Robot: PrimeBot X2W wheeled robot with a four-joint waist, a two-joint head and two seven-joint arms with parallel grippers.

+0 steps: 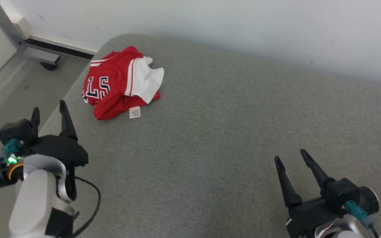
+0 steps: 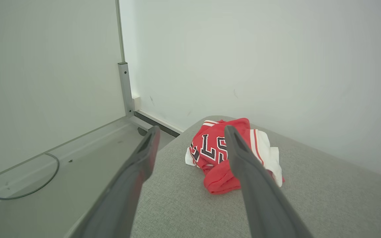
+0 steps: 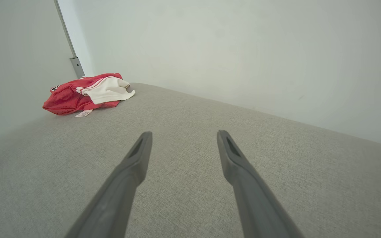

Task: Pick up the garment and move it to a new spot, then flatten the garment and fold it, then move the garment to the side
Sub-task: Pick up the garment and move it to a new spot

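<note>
Nothing done yet: garment [image 1: 117,86] seen crumpled, ungrasped; L pincer [image 1: 49,105] near it, R pincer [image 1: 290,155] well off, both held wide.

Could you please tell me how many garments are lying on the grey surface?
1: a crumpled red and white garment near the far left corner of the grey surface; its folds could hide something smaller.

Crumpled red sports jersey [image 1: 112,84] with a white panel, white striping and dark, white-edged letters. Heaped loosely in a bunch near the far left corner of the grey fabric surface [image 1: 210,132]. Small white care label [image 1: 134,112] lying flat, sticking out from the heap's near edge.
</note>
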